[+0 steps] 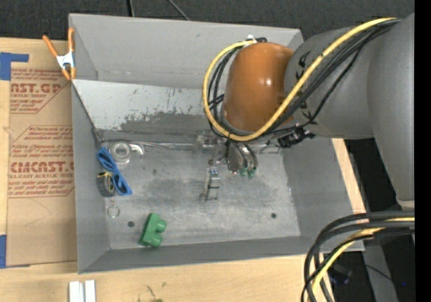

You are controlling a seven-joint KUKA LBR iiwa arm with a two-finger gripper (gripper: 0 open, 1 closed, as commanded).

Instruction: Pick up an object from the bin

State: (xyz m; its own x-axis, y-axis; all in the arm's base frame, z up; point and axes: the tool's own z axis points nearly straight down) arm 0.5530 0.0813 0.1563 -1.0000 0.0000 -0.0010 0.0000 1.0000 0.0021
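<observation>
while the arm reaches in from the view's right w/ its orange cover (259,85) and yellow-black cables (219,78) hanging over the back half of the bin (168,44), the gripper (232,159) sits low under that cover. it is close to the bin floor, approx. mid-bin and toward the back wall. can't tell if the gripper is open or closed, or whether it has hold of anything, since the cover and wrist parts hide most of it.

nearest thing is a small metal piece (211,185), thin and pale, on the floor just in front of the gripper, roughly at the bin's centre. whether the two touch, can't tell. a tiny green bit (248,172) shows right at the gripper's near edge; too small to say if it's a bin item or part of the robot.

other items lie well apart, on the view's left side:
- a clear ring (121,152) near the back-left
- a blue strip (114,172) just in front of it, running diagonally, its lower end against a dark roll (105,185)
- a small wire ring (113,212) in front of those
- a green block (153,230) w/ a notched edge near the front wall, left of centre
</observation>
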